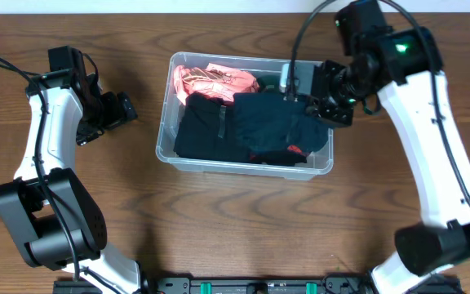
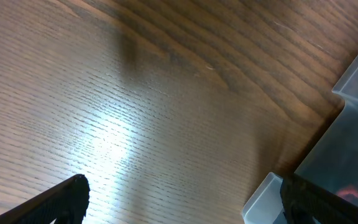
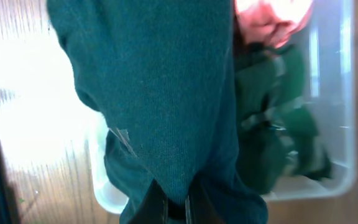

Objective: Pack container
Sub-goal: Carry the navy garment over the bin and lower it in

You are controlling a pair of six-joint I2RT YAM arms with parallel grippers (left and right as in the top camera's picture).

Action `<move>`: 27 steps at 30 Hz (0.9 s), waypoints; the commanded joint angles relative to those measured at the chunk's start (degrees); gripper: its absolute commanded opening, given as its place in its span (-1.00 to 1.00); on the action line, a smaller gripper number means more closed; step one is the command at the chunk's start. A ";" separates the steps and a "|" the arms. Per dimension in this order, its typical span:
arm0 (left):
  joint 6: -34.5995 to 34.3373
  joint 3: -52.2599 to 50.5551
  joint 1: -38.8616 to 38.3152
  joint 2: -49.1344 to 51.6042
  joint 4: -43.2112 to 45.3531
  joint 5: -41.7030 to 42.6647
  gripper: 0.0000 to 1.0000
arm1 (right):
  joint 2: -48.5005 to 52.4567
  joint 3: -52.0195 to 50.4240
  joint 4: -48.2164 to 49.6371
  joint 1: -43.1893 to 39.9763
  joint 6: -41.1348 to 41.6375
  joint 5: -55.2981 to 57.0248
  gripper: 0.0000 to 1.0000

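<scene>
With the container (image 1: 164,131) set in the middle of the worktop (image 1: 235,229) and a dark garment (image 3: 160,93) pinched in the closed right jaws at its right end, the garment is best pushed below the rim before release; the left jaws are spread, empty.

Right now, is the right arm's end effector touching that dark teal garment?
Touching. The right wrist view shows the right end effector pinching the dark teal garment between its fingers.

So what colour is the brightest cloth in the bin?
The cloth is coral pink; overhead view shows it best.
</scene>
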 commanded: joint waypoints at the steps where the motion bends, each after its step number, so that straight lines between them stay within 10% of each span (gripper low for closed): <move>1: 0.31 -0.26 0.20 0.11 -0.13 -0.26 0.96 | 3.91 -0.66 -0.44 0.22 3.48 -1.55 -0.98; 14: 0.31 -0.26 0.20 0.11 -0.13 -0.26 0.96 | 12.92 -4.90 -3.72 -0.13 3.82 -1.05 -0.98; 18: 0.31 -0.26 0.20 0.11 -0.13 -0.28 0.96 | 13.25 -5.01 -2.93 -0.17 3.82 -0.61 0.01; 27: 0.31 -0.26 0.20 0.11 -0.13 -0.26 0.96 | 12.39 4.96 -3.13 -0.13 8.20 0.59 0.61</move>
